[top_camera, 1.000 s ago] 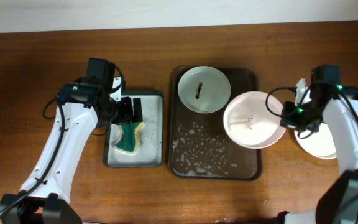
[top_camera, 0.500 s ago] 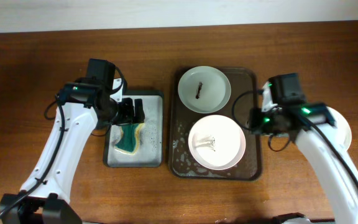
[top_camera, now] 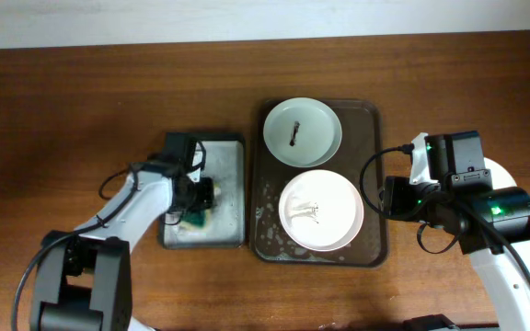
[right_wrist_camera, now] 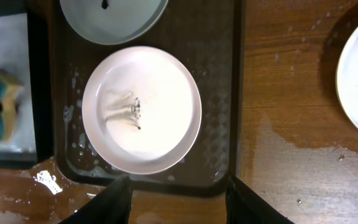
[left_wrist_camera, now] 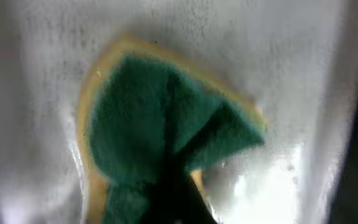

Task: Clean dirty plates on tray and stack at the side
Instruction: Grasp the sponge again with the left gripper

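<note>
Overhead: the right gripper (top_camera: 389,196) has let go of the front plate (top_camera: 320,210) and drawn back to just beside the brown tray (top_camera: 373,165). The left gripper (top_camera: 201,195) has come down onto the sponge (top_camera: 194,218) in the grey tray (top_camera: 228,156). I judge that scrubbing comes next.

Left wrist: the green, yellow-edged sponge fills the view. Whether it is pinched, I cannot tell.

Right wrist: the fingers (right_wrist_camera: 107,202) are spread and empty. The front plate lies flat in the tray's near half, white, with small dark smears at its centre.
</note>
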Controlling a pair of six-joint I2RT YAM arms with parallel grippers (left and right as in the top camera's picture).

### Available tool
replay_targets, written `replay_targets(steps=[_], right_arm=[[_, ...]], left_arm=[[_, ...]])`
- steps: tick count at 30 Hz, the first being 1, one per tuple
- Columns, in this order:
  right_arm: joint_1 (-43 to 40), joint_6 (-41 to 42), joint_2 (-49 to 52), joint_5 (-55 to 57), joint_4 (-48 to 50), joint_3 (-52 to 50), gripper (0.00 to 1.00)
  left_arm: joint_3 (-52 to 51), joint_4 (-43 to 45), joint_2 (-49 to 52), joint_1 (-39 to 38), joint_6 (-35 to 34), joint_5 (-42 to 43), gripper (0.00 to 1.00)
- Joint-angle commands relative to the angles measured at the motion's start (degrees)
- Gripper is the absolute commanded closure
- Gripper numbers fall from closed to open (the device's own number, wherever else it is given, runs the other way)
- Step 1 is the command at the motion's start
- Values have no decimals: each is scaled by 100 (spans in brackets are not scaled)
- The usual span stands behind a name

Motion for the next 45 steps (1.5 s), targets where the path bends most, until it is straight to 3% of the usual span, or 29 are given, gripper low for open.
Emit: replay_targets(steps=[1, 4, 6, 8, 9, 10, 13, 14, 15, 16, 17, 20, 22, 24, 26, 28, 29, 30, 32, 33, 35, 36, 37, 38, 39, 40, 41, 44, 45], right_arm=[[24, 4, -4, -11, 20, 37, 50], [24, 7, -4, -13, 17, 37, 50], [24, 4, -7, -11, 17, 37, 50], [24, 7, -4, -11, 24, 37, 50], [24, 7, -4, -13, 24, 37, 50], [24, 7, -4, -13, 20, 37, 50], [24, 7, -7, -13, 15, 37, 50], [24, 7, -7, -13, 17, 37, 50], [24, 7, -7, -13, 17, 37, 50], [24, 7, -7, -11, 20, 37, 50], [24, 7, -7, -13, 20, 37, 50], [24, 4, -7, -13, 20, 37, 50], [24, 7, -7, -13, 22, 37, 50], [24, 7, -7, -13, 17, 37, 50], [24, 7, -7, -13, 13, 37, 51], [24, 7, -7, -15, 9, 37, 51], [24, 7, -7, -15, 2, 37, 51], [24, 7, -7, -13, 0, 37, 51], [24, 7, -7, -15, 0, 37, 51], [24, 7, -7, -13, 0, 37, 51], [24, 7, -7, -13, 0, 37, 51], [24, 7, -7, -13, 0, 37, 51], [24, 7, -7, -13, 0, 37, 51], [24, 7, -7, -13, 0, 37, 51], [24, 4, -7, -13, 2, 37, 50], [24, 4, -7, -11, 4, 37, 50], [24, 7, 0, -11, 17, 37, 50], [24, 7, 26, -13, 2, 37, 50], [24, 7, 28, -13, 2, 37, 50]], left_arm=[[973, -920, -24, -22, 46, 404, 40], [1091, -1427, 0, -22, 85, -251, 33], [614, -1443, 15, -22, -50, -345, 42], [-415, -490, 15, -22, -240, -306, 48], [-739, -33, 15, -22, -240, -306, 64], [-922, 319, 15, -22, -240, -229, 100], [-114, -507, -142, -20, -238, 262, 100], [339, -970, -197, -22, -238, 267, 92], [780, -1362, -210, -22, -238, 258, 63], [1038, -1547, -212, -22, -238, 256, 47], [1134, -1519, -212, -20, -236, 79, 40], [994, -1226, -201, -28, -236, -387, 39], [562, -376, -188, -144, -238, -210, 37], [-44, 671, -146, -439, -146, -225, 43], [-433, 1161, -138, -546, -90, -697, 66], [-621, 1462, 109, -546, -160, -728, 81], [-621, 1460, 280, -549, -160, -719, 95], [-619, 1394, 398, -551, -149, -717, 100], [-293, 918, 251, -446, -129, -717, 100], [-31, 616, 151, -393, -129, -713, 92], [669, -170, -83, -348, -127, -708, 38], [942, -479, -144, -358, -127, -710, 27], [1060, -651, -149, -358, -127, -610, 25], [1058, -763, -146, -358, -129, -450, 29], [964, -1008, -146, -358, -131, -155, 41], [857, -1027, -144, -378, -131, -129, 43], [564, -914, -144, -455, -131, -131, 43], [-457, 131, -144, -599, -133, -216, 57], [-686, 461, -144, -599, -133, -214, 78]])
